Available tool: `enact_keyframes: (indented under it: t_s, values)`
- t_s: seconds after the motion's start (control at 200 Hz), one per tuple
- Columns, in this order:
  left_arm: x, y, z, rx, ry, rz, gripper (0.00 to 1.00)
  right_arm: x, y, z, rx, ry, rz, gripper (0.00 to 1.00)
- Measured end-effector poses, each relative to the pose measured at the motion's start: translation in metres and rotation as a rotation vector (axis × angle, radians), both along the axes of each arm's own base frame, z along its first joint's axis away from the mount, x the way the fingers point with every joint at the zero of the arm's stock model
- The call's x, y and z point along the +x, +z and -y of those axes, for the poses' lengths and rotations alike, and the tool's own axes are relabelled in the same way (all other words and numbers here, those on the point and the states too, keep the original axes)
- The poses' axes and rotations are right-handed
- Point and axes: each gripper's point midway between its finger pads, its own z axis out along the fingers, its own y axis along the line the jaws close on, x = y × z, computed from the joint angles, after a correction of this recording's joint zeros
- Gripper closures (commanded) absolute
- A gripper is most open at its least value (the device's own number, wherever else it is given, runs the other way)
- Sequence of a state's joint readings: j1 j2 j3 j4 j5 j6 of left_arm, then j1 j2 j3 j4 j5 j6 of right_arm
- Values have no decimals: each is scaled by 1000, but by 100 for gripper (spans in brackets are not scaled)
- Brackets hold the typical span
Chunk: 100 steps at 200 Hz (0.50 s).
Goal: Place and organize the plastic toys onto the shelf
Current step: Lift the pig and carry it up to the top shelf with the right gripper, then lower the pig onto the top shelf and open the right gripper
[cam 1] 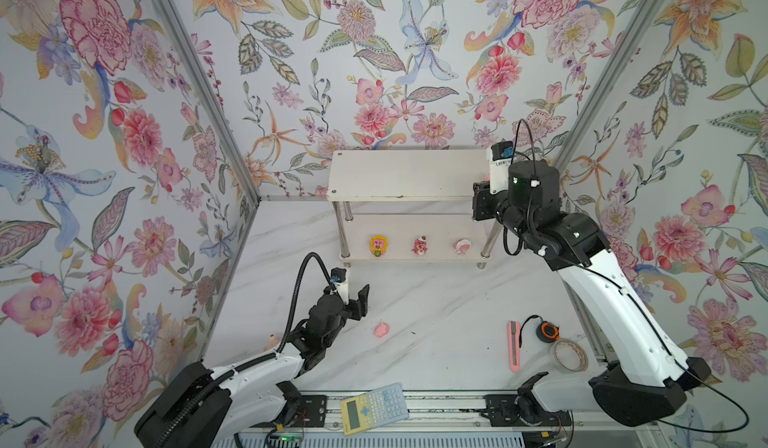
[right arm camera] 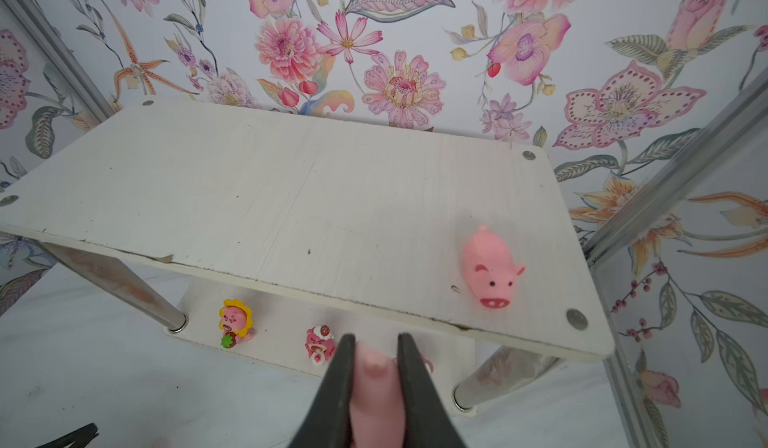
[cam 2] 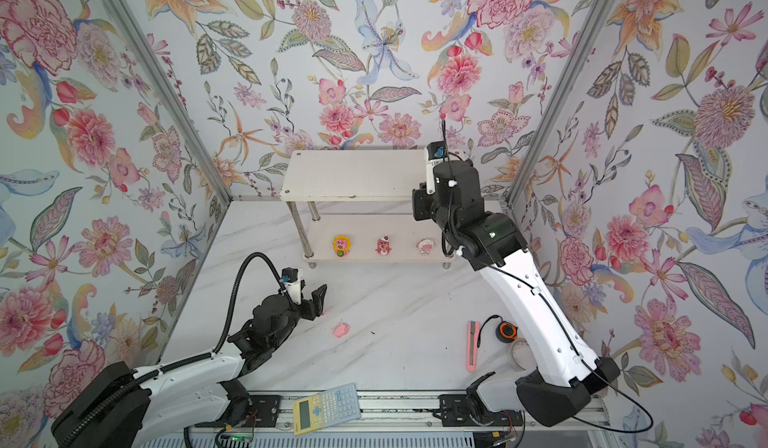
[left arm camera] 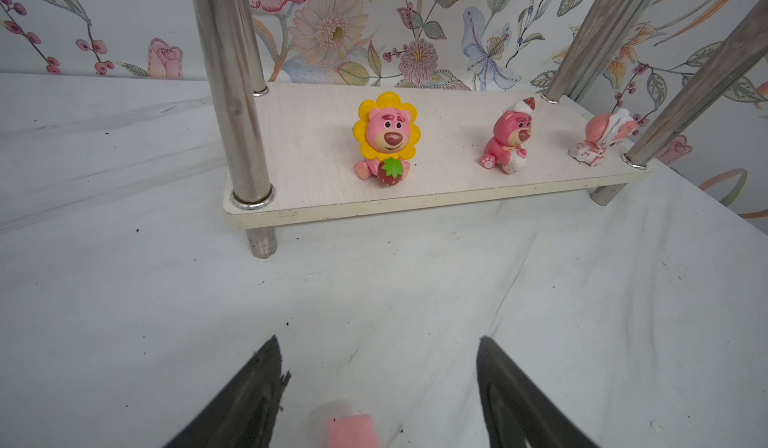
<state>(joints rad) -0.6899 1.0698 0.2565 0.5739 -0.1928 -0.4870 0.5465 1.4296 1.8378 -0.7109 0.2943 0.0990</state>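
The white two-tier shelf (cam 1: 399, 176) (right arm camera: 291, 200) stands at the back. On its lower tier (left arm camera: 436, 184) sit the yellow-maned toy (cam 1: 378, 245) (left arm camera: 386, 138), the dark pink bear (cam 1: 420, 246) (left arm camera: 507, 142) and the round pink-and-white toy (cam 1: 462, 246) (left arm camera: 604, 140). One pink pig (right arm camera: 492, 271) lies on the top tier's right end. My right gripper (right arm camera: 376, 338) (cam 1: 481, 207), at the front of that end, is shut on another pink pig (right arm camera: 376, 383). A third pig (cam 1: 381, 329) (cam 2: 341, 329) lies on the table. My left gripper (left arm camera: 379, 340) (cam 1: 358, 302) stands open low beside it, a blurred pink toy (left arm camera: 353, 429) between its fingers.
A yellow-and-grey calculator (cam 1: 374, 409) lies on the front rail. At the right front are a pink utility knife (cam 1: 514, 346), an orange-and-black tape measure (cam 1: 546, 331) and a roll of tape (cam 1: 569, 354). Flowered walls close in the back and both sides.
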Motion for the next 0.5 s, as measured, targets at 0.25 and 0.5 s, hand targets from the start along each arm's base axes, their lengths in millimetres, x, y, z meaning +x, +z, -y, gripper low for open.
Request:
enact_keyframes:
  t_s: [0.25,0.5]
  values:
    - [0,1,-1,0,3,1,25,35,-20,-23,-30,38,-79,79]
    - [0,-3,-1,7,3,-8,25,53,-47,-21,-62,24,-149,79]
